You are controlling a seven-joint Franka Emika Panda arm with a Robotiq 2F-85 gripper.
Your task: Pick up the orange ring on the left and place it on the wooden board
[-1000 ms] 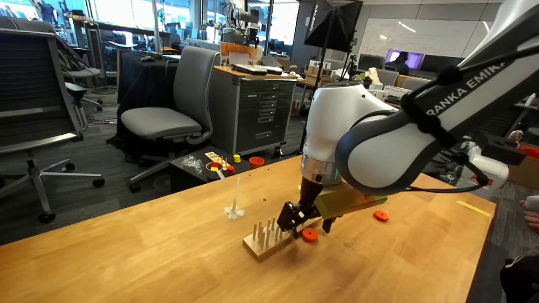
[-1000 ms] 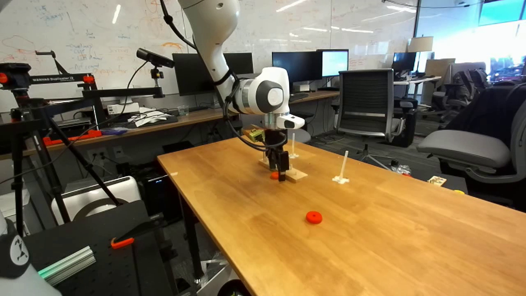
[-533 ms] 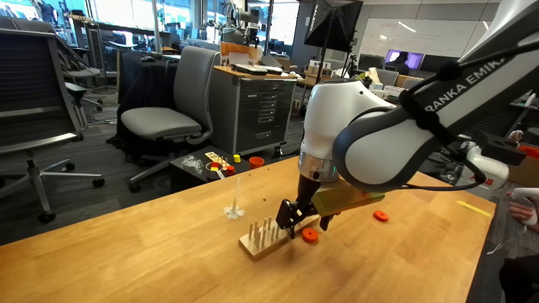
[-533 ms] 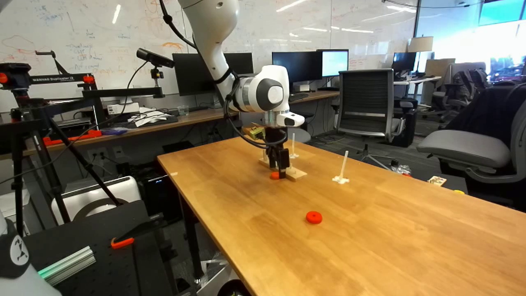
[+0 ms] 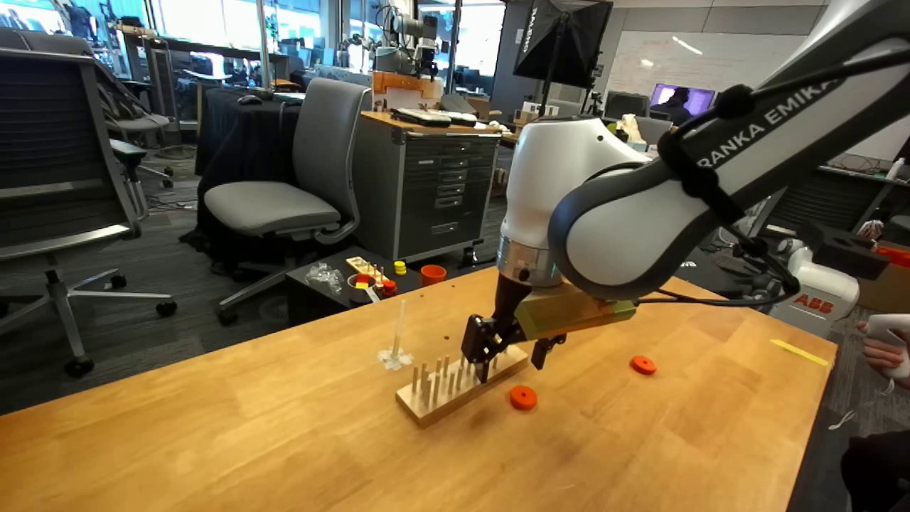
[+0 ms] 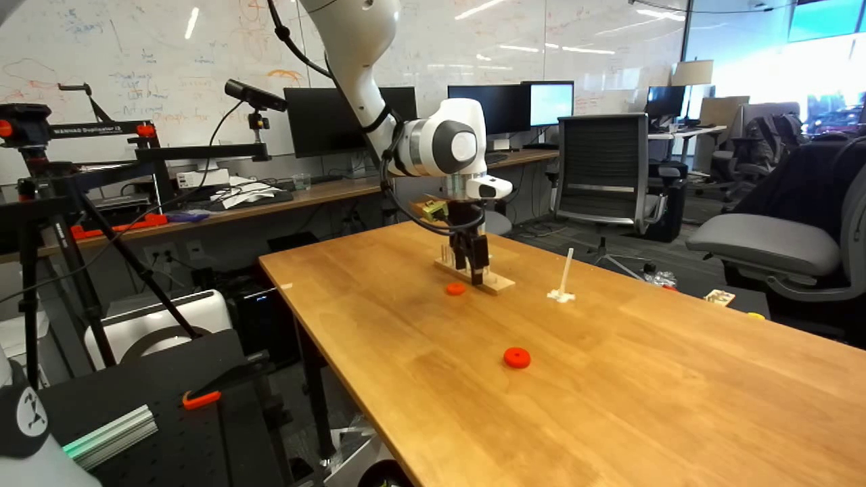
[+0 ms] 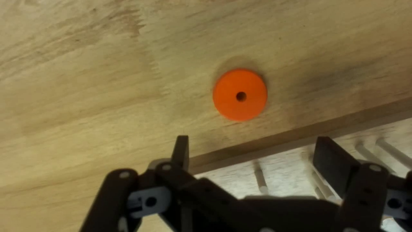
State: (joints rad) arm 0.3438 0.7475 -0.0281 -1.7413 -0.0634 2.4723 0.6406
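Orange ring is lying below and beside the wide-apart pincer (pickup seemingly pending); next, centring over it is looking needed.

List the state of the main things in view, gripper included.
Gripper: open, no ring held; contact with pegs cannot be told.
Wooden board: flat on the table, visible pegs upright.
Left orange ring: lying flat on the table, apart from the board.
Other ring: lying flat, farther from the board.
Lone pin: standing.
Cabinet drawers: look shut.
Bright monitor: on.
Monitor beside it: dark.
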